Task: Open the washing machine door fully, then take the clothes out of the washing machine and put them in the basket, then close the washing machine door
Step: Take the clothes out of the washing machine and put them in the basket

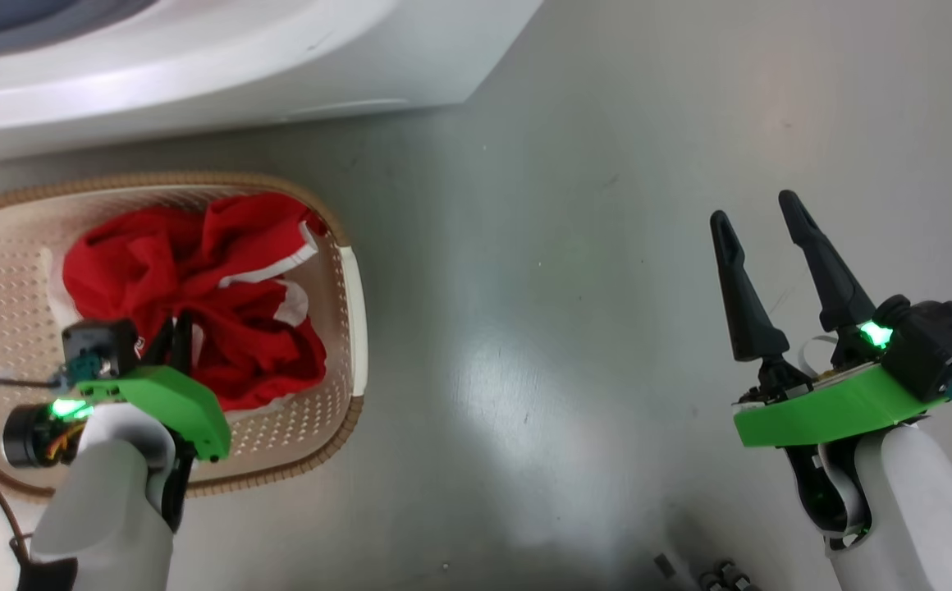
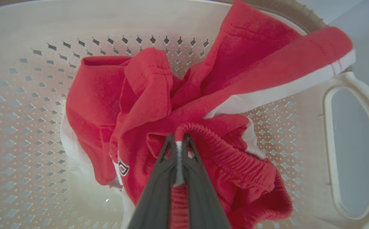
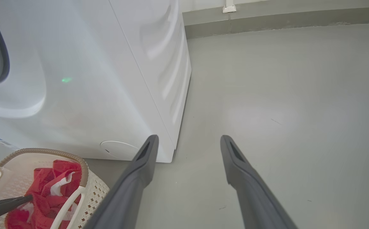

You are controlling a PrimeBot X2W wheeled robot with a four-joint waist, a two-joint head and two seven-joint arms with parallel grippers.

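— Left wrist view: what does the left gripper (image 2: pixel 178 140) hold?
— Its fingers (image 2: pixel 159 190) are pinched on a red elastic waistband of the clothes (image 2: pixel 146 95), which lie heaped inside the basket (image 2: pixel 22 79), one red-and-white end up against its wall
— And the right gripper (image 1: pixel 753 209)?
— Spread wide and empty above the floor (image 1: pixel 566 287), well apart from the basket, which sits just before the washer (image 3: pixel 86 79)
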